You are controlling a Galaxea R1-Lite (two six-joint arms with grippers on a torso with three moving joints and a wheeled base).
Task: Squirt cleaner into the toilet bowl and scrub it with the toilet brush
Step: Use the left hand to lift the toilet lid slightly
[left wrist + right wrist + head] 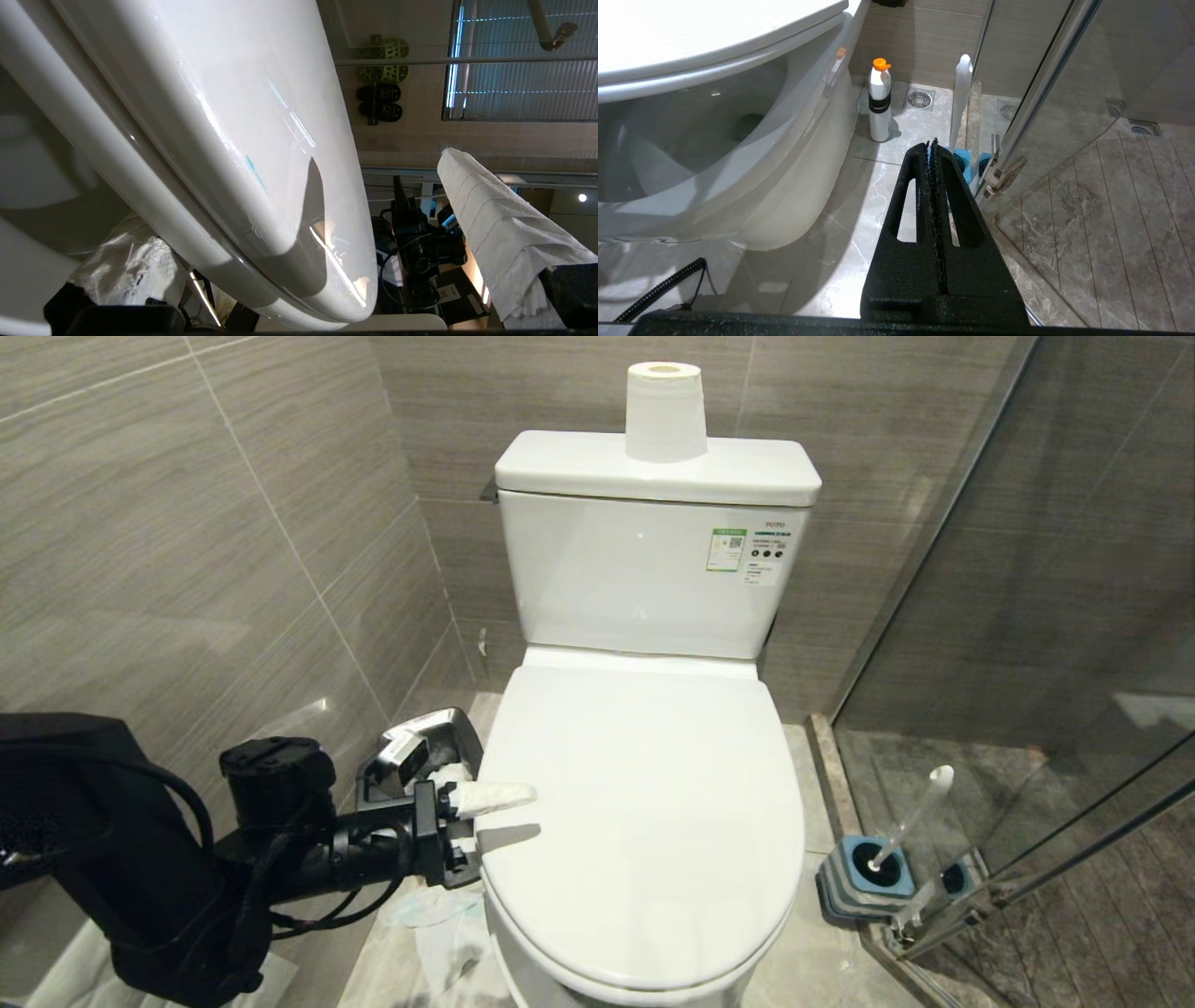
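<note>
Straddling the partly raised lid's edge at about 9 o'clock of the toilet bowl (644, 859), the left gripper (476, 821) has its fingers spread wide, one cloth-wrapped fingertip (495, 795) lying over the lid (644, 803), the other below the rim.

- Lid: partly raised, glossy; a faint blue streak shows on it in the left wrist view. No cleaner liquid in view.
- Toilet brush (910, 826): upright in its blue-topped holder (866, 875), at 3 o'clock of the bowl, against the glass shower door (1027, 616); untouched.
- Spray bottle (880, 105), orange cap: on the floor between the bowl's base and the brush.
- Right gripper (931, 154): fingers pressed together, empty, idle low near the brush.
- Waste bin (425, 747), toilet roll (665, 411): bystanders.

Risks, judged: wrapped fingers may slip off the slick lid; a dropped lid would slam; the seat may rise too; a lid swung back hard may topple the roll on the tank (653, 569).
</note>
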